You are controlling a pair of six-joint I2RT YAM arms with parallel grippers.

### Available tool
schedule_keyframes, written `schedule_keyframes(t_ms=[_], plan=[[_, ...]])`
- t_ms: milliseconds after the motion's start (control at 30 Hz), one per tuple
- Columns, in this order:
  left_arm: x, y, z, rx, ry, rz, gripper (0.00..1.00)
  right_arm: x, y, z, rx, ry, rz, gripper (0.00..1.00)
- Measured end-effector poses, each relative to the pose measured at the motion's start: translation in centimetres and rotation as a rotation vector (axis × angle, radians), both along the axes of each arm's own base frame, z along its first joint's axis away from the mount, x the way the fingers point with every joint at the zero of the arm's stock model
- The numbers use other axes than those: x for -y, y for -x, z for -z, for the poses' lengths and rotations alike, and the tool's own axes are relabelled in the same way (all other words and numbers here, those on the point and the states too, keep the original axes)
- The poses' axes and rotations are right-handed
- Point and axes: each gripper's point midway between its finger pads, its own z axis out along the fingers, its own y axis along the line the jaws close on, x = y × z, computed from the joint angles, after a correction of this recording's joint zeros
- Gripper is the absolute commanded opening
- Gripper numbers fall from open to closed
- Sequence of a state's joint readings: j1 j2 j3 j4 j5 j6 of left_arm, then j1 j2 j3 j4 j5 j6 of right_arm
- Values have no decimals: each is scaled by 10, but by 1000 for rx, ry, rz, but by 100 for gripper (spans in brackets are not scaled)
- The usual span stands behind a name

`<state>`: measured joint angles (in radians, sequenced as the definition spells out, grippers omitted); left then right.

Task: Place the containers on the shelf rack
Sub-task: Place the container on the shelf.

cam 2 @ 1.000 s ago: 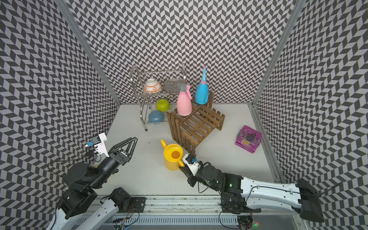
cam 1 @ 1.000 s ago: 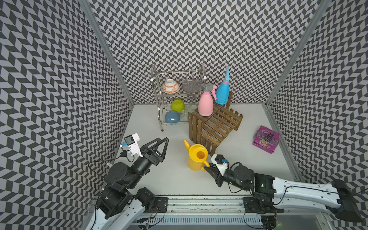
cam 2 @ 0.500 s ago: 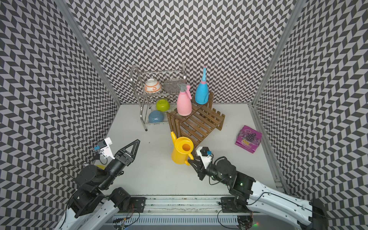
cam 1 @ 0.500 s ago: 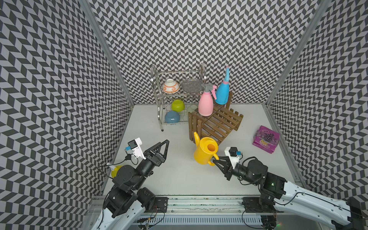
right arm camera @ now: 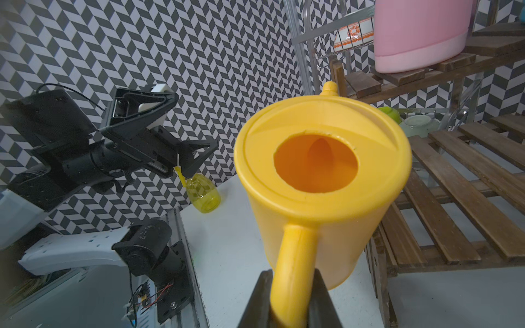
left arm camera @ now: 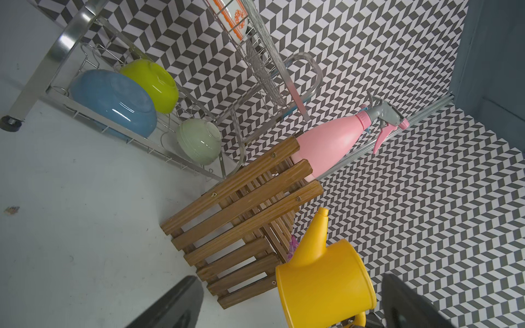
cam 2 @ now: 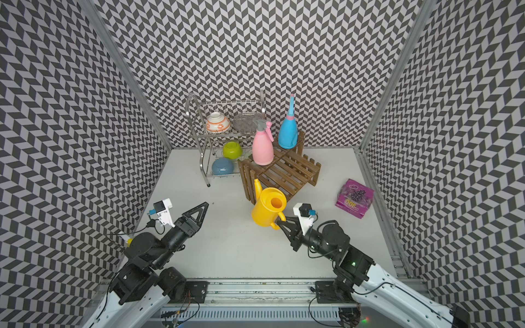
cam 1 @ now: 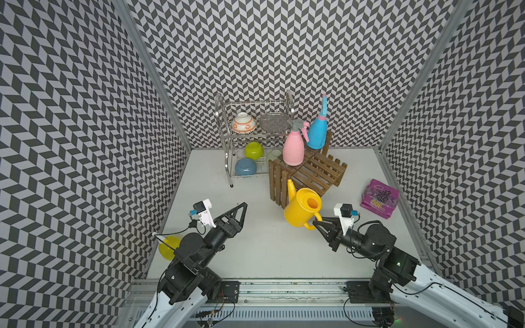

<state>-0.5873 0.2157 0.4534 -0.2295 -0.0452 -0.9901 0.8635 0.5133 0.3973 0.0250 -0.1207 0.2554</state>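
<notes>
In both top views the translucent yellow spray bottle (cam 1: pixel 169 247) (cam 2: pixel 129 241) at lower left is partly hidden behind the left arm (cam 1: pixel 196 250); its pale head can be made out. The watering can (cam 1: pixel 301 210) covers the near corner of the shelf rack (cam 1: pixel 318 173). A pale green bowl (cam 1: pixel 274 154) shows only as a sliver behind the pink spray bottle (cam 1: pixel 293 147). In the right wrist view the frame edge cuts off all but that bottle's base, and the right gripper (right arm camera: pixel 292 286) shows only dark, blurred tips.
</notes>
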Motion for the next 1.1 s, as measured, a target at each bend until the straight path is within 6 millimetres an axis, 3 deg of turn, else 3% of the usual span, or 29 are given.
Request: schedule_keyframes(t_ms=[633, 1100], plan=[[8, -5, 25, -44, 12, 21, 100, 11, -6, -8, -8, -40, 8, 0], [17, -10, 42, -78, -17, 50, 100, 29, -16, -34, 55, -84, 103, 0]])
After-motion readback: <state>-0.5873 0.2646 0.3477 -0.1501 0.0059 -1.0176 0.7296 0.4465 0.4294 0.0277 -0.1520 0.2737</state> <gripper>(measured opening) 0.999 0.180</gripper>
